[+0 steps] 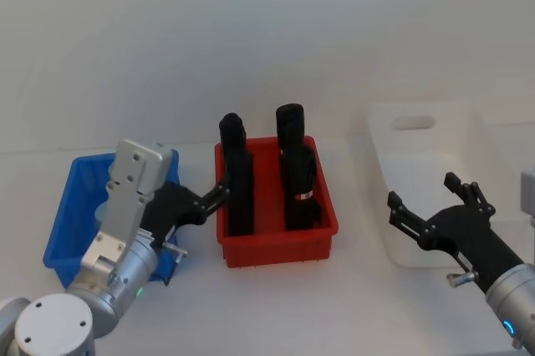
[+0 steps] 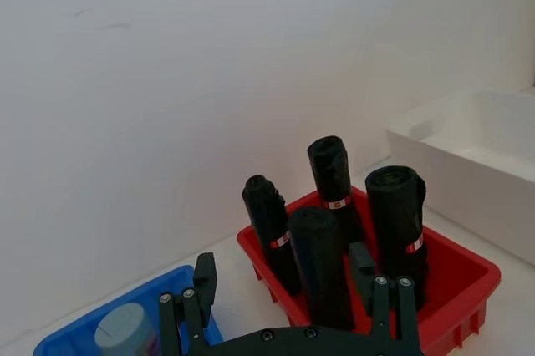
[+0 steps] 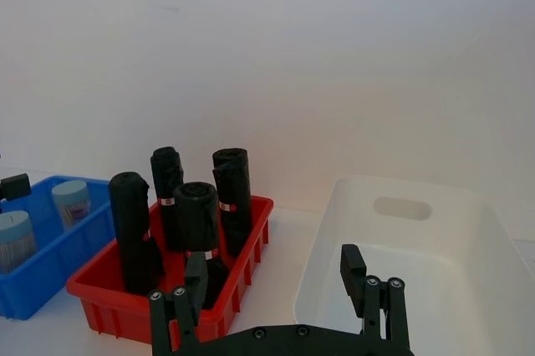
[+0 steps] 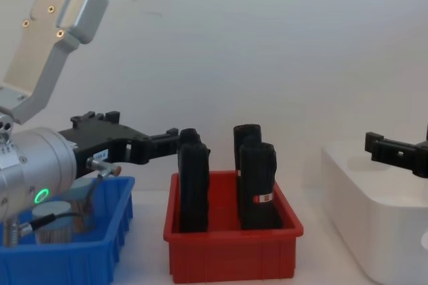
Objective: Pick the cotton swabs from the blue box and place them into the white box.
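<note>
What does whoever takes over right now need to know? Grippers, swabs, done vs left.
Left gripper: open, empty, above the right end of the blue box, fingers pointing toward the red bin.
Right gripper: open, empty, over the near end of the white box.
Cotton swabs: two tubs visible, both in the blue box.
Done: no swabs seen in the white box.
Left: pick both tubs and move them across.

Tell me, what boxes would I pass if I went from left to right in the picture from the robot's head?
blue box → red box with black rolls standing in it → white box
</note>
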`<state>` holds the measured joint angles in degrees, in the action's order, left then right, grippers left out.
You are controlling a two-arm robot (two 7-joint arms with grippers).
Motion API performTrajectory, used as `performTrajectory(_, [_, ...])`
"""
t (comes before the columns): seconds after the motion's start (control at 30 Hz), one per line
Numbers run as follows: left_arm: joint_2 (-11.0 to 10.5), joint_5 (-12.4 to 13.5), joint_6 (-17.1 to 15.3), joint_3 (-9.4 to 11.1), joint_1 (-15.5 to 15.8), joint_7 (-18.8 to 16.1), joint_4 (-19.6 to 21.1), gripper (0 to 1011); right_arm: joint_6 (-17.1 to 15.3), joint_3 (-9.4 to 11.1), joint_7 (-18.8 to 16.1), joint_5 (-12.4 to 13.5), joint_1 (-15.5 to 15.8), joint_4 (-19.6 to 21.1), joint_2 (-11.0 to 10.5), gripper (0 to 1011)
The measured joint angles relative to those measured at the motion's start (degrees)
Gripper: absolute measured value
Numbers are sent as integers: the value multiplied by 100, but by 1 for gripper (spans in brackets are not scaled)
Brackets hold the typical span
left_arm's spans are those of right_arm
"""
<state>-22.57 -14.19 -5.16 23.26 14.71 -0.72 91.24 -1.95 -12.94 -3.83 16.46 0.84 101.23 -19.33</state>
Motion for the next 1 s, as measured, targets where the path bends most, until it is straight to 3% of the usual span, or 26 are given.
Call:
performTrajectory(0.67, [-80, -573, -578, -372, 188, -50, -559, 1004, 0, 0, 0, 0, 0, 0, 0, 1002])
performTrajectory(1.0, [-57, -702, -753, -495, 366, 1, -932, 1004, 0, 0, 0, 0, 0, 0, 0, 1002])
